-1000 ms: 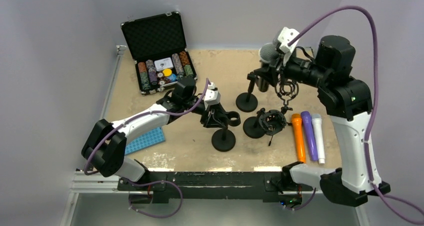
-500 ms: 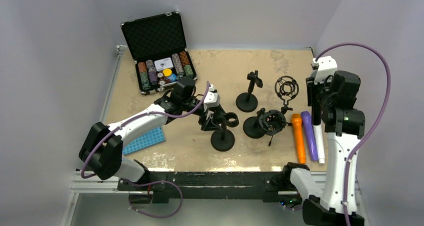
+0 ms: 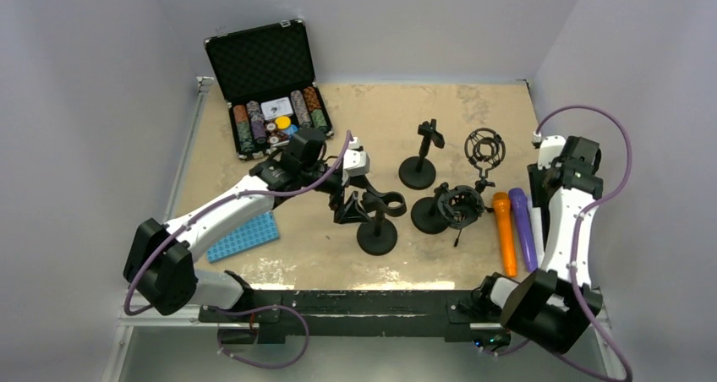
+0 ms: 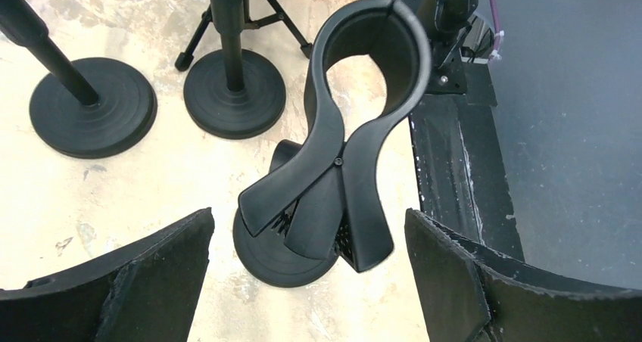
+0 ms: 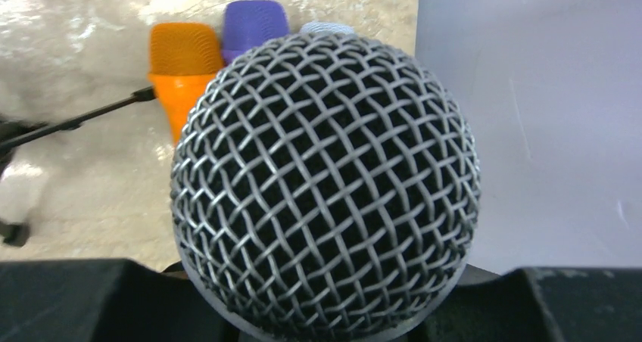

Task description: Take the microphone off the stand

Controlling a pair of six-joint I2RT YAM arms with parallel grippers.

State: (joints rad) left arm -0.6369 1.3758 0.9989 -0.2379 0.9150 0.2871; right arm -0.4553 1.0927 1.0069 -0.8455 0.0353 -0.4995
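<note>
- The right claw (image 5: 325,323) was clamped on the grey microphone (image 5: 325,183), with one dark finger (image 5: 76,300) low on each side of it
- In the right wrist view the round wire head of this microphone pointed toward the camera and filled most of the picture; the place of the grip itself was hidden under the head
- The microphone was off every stand and was held at the right edge of the surface (image 3: 473,111), close to the side wall
- Behind its head lay the heads of the orange microphone (image 5: 185,62), the purple microphone (image 5: 253,20) and a pale microphone (image 5: 325,28), side by side on the surface
- The left claw (image 4: 306,228) stood wide apart, and its two fingers (image 4: 151,281) were on either side of the clip (image 4: 356,130) of a black stand without touching it
- The ring of that clip held nothing, and the round base (image 4: 261,262) of the stand sat flat on the surface
- Two other round bases (image 4: 91,107) stood just beside it, to the left in the left wrist view
- The held microphone was well apart from the left claw, on the other side of the surface
</note>
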